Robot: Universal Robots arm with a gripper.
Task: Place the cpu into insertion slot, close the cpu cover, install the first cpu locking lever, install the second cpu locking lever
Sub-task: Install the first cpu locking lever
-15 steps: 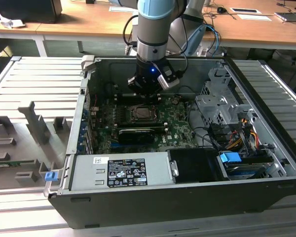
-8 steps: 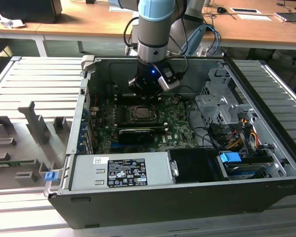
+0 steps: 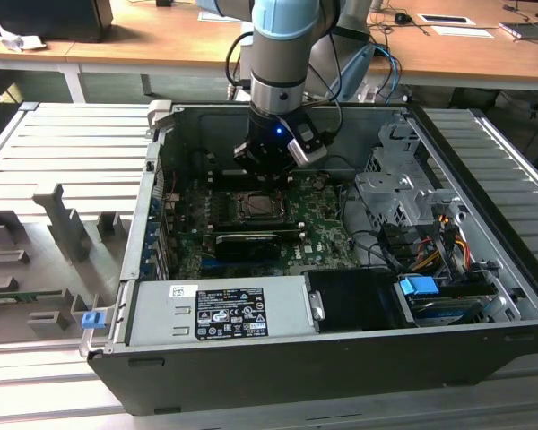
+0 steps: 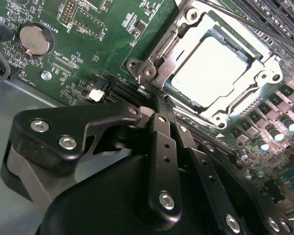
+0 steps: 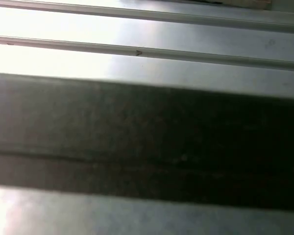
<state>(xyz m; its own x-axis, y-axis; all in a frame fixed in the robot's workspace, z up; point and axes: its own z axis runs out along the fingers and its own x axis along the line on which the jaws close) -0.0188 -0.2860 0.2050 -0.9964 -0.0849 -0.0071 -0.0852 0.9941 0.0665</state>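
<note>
The cpu (image 4: 211, 72) lies flat in its socket on the green motherboard (image 4: 103, 44), a pale square plate. The cpu cover (image 4: 268, 77), a silver frame, lies down around it. In the exterior view the socket (image 3: 260, 208) sits mid-board, just in front of my gripper (image 3: 271, 161). In the second wrist view my gripper (image 4: 156, 106) is shut, its black fingers pressed together, with the tips at the socket's corner beside a locking lever (image 4: 156, 55) along the frame's edge. A thin rod (image 4: 255, 25), the other lever, crosses the far side of the socket. I cannot tell whether the tips touch the near lever.
The open computer case (image 3: 152, 215) rests on a ribbed grey table (image 3: 63, 152). A labelled grey power-supply box (image 3: 220, 309) fills the case's front, drive cages and cables (image 3: 412, 224) the exterior view's right. A coin battery (image 4: 33, 39) sits on the board. The first wrist view holds ribbed metal (image 5: 147, 58).
</note>
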